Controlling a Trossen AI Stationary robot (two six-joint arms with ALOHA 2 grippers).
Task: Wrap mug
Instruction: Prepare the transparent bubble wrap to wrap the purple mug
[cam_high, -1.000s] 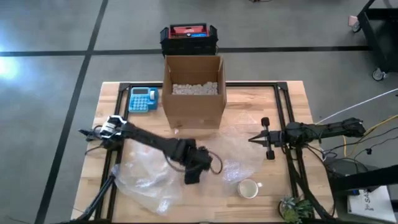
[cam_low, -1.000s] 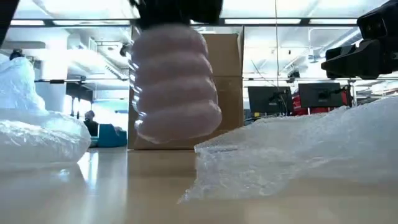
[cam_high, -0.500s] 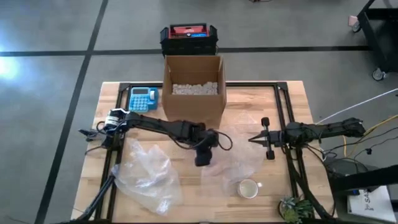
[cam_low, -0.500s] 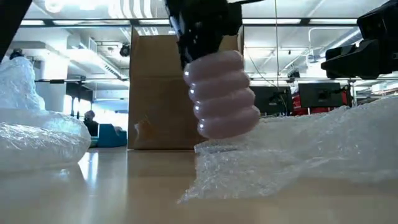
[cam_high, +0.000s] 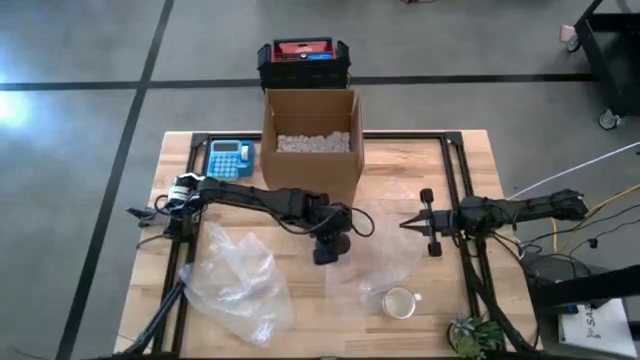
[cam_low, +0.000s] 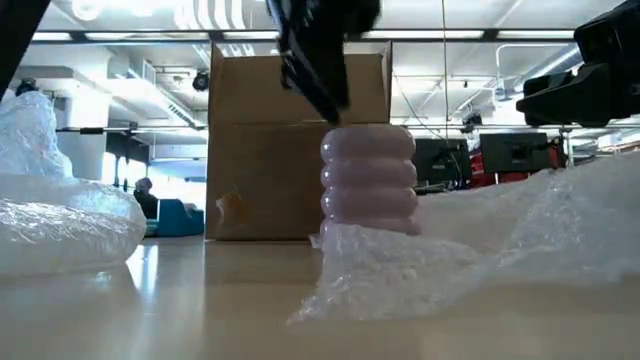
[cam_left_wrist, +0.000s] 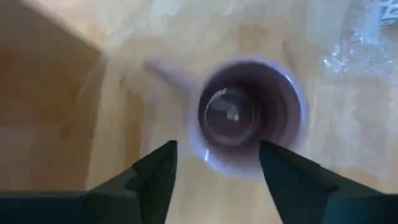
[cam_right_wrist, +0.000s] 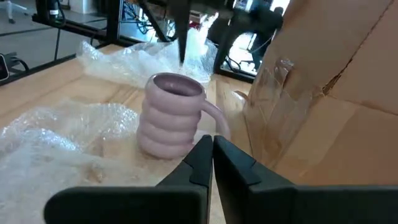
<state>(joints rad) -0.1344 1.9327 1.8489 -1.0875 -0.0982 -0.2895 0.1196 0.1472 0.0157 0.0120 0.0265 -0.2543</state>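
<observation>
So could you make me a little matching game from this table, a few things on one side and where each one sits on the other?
Things:
1. pink mug
2. cardboard box
3. blue calculator
4. white cup

Places:
A. near the table's front edge, beside a small plant
B. standing upright on the bubble wrap, under the left gripper, whose fingers are open
C. at the back of the table, open, with packing bits inside
D. left of the box, by the back edge

Pairs: 1-B, 2-C, 3-D, 4-A
</observation>
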